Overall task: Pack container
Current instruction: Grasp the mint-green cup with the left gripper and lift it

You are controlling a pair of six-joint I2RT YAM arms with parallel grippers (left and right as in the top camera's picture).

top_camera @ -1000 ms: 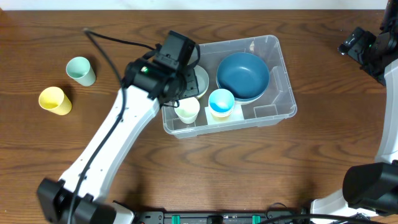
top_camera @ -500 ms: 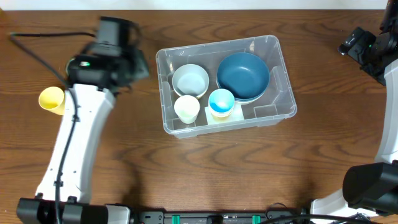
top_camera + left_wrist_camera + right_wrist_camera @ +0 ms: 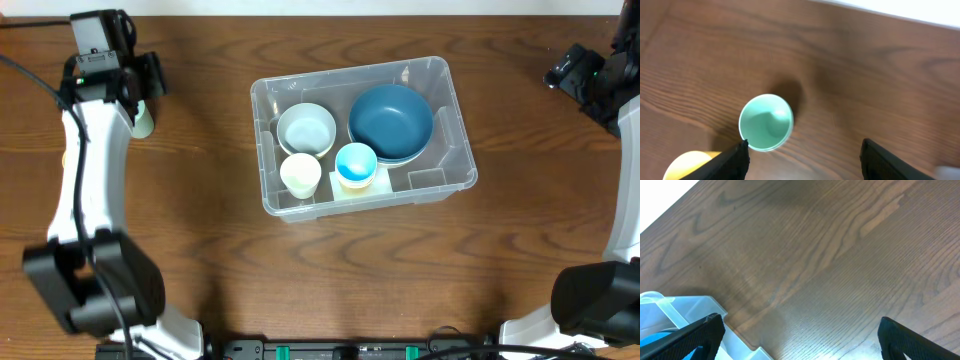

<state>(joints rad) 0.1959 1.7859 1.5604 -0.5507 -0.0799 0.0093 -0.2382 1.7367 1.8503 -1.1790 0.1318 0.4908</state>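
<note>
Four items packed in container point(image 3: 452, 120) | left end effector point(image 3: 805, 160) has been swung left of container, opened wider, empty, over mint cup point(image 3: 766, 122), judged next pick | right end effector point(image 3: 800, 340) wide open, empty

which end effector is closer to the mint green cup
Left. The left end effector hovers well above the mint green cup; the right end effector is at the opposite side, beyond the container.

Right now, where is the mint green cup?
Left wrist view: the mint cup stands upright on the table next to the yellow cup, under the open left end effector. Overhead, the arm mostly hides it, well left of the container.
</note>
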